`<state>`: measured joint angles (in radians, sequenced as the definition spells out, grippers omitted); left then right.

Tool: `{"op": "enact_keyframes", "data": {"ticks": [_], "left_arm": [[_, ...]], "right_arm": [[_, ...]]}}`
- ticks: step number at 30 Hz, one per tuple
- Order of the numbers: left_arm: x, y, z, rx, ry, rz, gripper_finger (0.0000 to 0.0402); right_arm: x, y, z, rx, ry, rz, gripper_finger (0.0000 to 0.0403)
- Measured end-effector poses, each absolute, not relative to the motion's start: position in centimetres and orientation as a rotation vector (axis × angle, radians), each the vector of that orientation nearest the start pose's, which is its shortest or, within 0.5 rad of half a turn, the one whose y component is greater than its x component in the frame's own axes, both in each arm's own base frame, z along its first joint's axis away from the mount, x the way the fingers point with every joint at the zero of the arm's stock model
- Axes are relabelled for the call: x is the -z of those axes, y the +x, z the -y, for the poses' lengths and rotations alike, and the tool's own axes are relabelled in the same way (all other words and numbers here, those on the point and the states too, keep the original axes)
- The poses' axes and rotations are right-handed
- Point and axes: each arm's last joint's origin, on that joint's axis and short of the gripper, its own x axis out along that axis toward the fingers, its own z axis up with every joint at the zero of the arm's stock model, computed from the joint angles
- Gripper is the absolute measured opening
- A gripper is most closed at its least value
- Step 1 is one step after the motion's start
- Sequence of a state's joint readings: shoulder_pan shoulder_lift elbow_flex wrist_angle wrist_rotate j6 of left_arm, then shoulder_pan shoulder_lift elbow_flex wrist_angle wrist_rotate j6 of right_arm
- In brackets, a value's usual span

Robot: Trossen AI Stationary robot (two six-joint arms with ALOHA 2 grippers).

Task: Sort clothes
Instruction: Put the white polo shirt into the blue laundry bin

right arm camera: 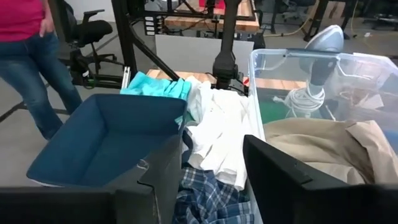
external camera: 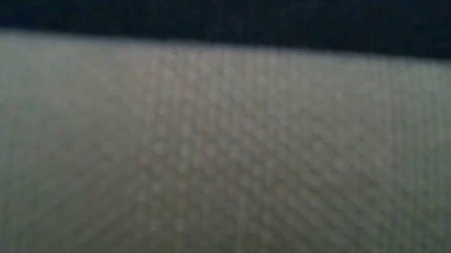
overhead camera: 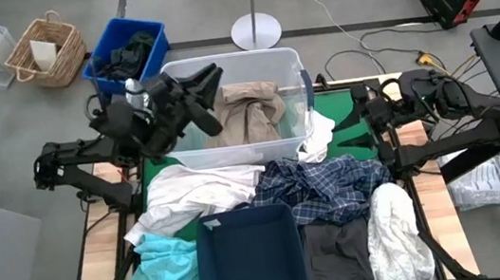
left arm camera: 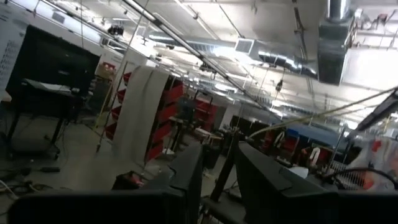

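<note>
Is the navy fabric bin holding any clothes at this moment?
No. In the high view the navy fabric bin shows only its bare inside, while the beige garment lies in the clear plastic tub instead.

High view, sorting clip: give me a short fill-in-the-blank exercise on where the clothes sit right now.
1. The beige garment lies inside the clear ____.
2. The navy fabric bin holds ____ clothes.
3. The plaid shirt lies between the beige garment and the dark ____ garment.
4. Beside the navy bin, at the table's left corner, lies the ____ garment.

Missing words: tub; no; grey; teal
</note>
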<state>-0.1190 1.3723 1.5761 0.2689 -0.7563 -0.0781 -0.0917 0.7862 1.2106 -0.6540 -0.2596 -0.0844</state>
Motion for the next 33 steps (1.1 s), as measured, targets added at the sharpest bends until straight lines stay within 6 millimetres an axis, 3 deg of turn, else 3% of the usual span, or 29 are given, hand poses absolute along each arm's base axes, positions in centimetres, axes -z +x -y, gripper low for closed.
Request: {"op": "enact_keyframes", "data": {"ticks": [8, 14, 18, 23, 33], "left_arm": [[-50.0, 28.2, 2.3, -0.516, -0.257, 0.343, 0.0078], [-50.3, 25.2, 4.2, -0.389, -0.282, 0.238, 0.0078], [-49.3, 24.2, 5.7, -0.327, -0.245, 0.094, 0.0078], [-47.7, 22.5, 7.4, -0.257, -0.224, -0.094, 0.0078], [-46.8, 18.8, 7.9, -0.191, -0.287, -0.256, 0.0078]], "right_arm": [[-42.9, 13.0, 0.7, -0.082, 0.007, -0.225, 0.0193], [-44.5, 14.6, 1.1, 0.02, 0.108, -0.298, 0.0203], [-45.7, 15.9, 1.2, 0.033, 0.141, -0.331, 0.0203], [-47.1, 16.2, 1.1, 0.021, 0.152, -0.367, 0.0202], [-45.2, 16.3, 1.0, 0.068, 0.269, -0.685, 0.019]]}}
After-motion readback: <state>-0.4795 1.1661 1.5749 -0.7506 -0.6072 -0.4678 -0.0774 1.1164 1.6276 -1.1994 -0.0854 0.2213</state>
